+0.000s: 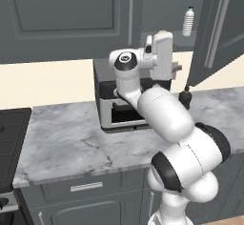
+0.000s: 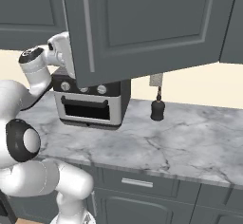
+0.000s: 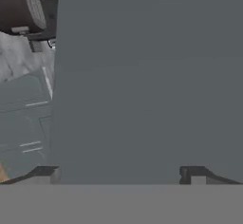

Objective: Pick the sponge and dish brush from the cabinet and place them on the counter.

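A home kitchen: dark grey panelled wall cabinets (image 1: pixel 62 14) hang above a grey-white marbled stone counter (image 1: pixel 71 143), where a black-and-silver toaster oven (image 2: pixel 90 105) stands, with grey drawers (image 2: pixel 137 182) beneath it.

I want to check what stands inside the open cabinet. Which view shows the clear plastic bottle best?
The left base view: the clear plastic bottle stands upright on the cabinet shelf, past the open door's edge. In the right base view the open door faces the camera and covers the shelf. In the hand view a flat grey panel blocks it.

Toaster oven (image 1: pixel 121 107) on counter (image 1: pixel 66 143), bottle (image 1: pixel 188 21) in cabinet (image 1: pixel 217 28) above; stovetop (image 1: pixel 12 143) left of counter
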